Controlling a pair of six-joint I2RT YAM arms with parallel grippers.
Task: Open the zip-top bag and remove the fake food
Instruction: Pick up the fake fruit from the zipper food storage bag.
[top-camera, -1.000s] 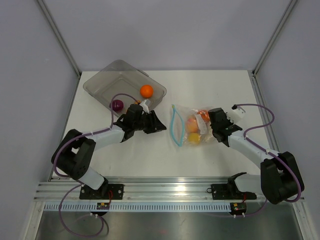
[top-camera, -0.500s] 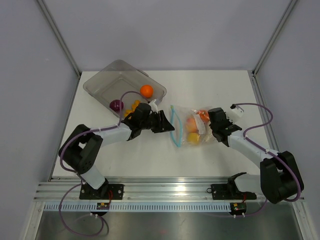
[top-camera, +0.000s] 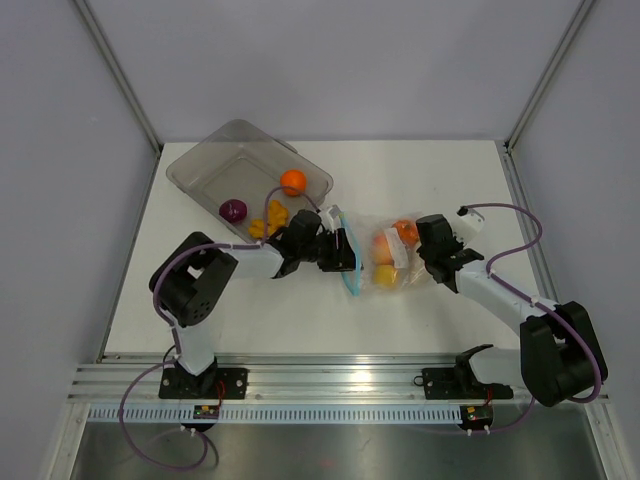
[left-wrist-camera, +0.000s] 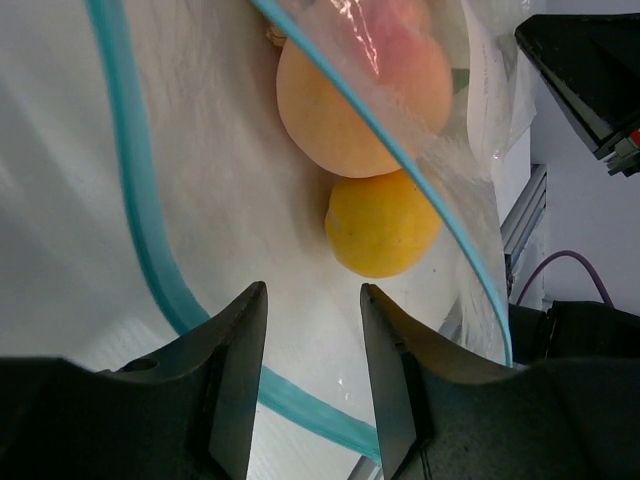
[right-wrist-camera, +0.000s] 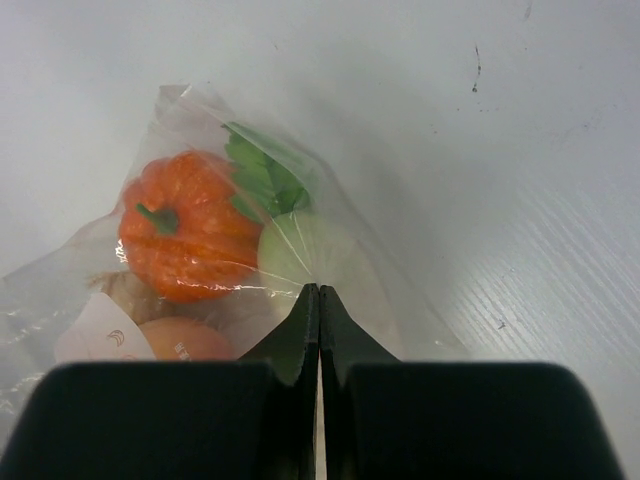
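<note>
**Q:** State at both ends?

**A:** My right gripper (right-wrist-camera: 318, 300) is pinched shut on the film at the closed end of the bag (top-camera: 375, 255), just by the radish (right-wrist-camera: 300, 250) and its leaves. My left gripper (left-wrist-camera: 312, 300) is at the mouth, jaws part open, with nothing gripped and only the lower lip showing between them. The bag lies on the bench (top-camera: 420, 180) between my two arms. Its mouth faces my left arm, and the zip strip (left-wrist-camera: 130, 200) gapes in a loop.

**Q:** Contents?

**A:** The peach (left-wrist-camera: 360, 100) and yellow fruit (left-wrist-camera: 382, 225) are nearest the mouth. The pumpkin (right-wrist-camera: 185, 235) and radish are at the far end. An orange ball (top-camera: 292, 182), a purple piece (top-camera: 232, 210) and yellow bits (top-camera: 268, 218) lie in the tray (top-camera: 215, 165), as far as the top view shows.

**Q:** What could go wrong?

**A:**
1. The upper lip crosses over the peach. If my left fingers (left-wrist-camera: 235, 380) go in above it rather than under, I close on film, not fruit.
2. Both near fruits are round and look smooth. A pinch off centre would likely squirt them deeper.
3. The peach looks wide against my present opening. I judge I need to spread more before closing, or I only nudge it.
4. My right hold is on thin film alone. A hard pull from the left could slip it and drag the whole bag along the bench.
5. The strip could snag a finger on the way out and fold the mouth shut.
</note>
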